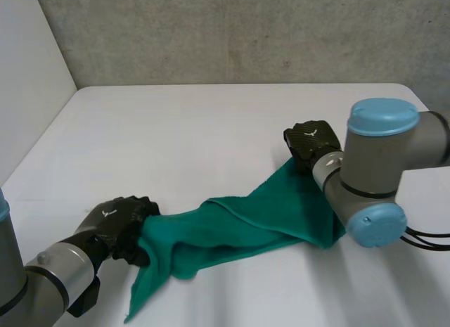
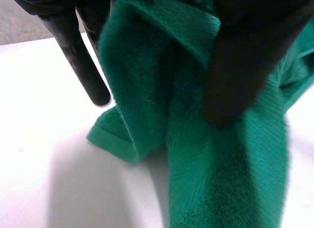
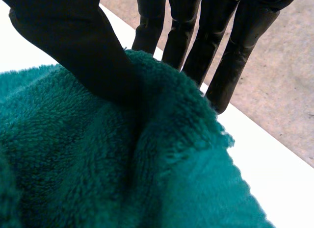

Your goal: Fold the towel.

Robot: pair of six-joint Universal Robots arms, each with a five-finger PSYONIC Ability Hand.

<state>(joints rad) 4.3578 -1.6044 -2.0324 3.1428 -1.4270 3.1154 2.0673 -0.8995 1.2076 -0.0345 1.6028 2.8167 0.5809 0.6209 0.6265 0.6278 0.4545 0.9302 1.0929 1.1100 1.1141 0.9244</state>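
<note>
Towel (image 1: pixel 239 225) is lying roped up, running from near the desk's (image 1: pixel 197 123) front-left corner toward its right edge. Left hand (image 1: pixel 119 225) is pinching the front-left end between thumb and fingers. Right hand (image 1: pixel 313 145) is pinching the far end, thumb on top, straight fingers (image 3: pixel 230 56) behind the cloth. Likely a spreading step: pulling the ends apart gently should be opening the twist before any fold. Right elbow (image 1: pixel 373 179) is overhanging the towel end and may be snagging it. Side panel (image 1: pixel 28 81) along the left edge is clear of the left hand.
</note>
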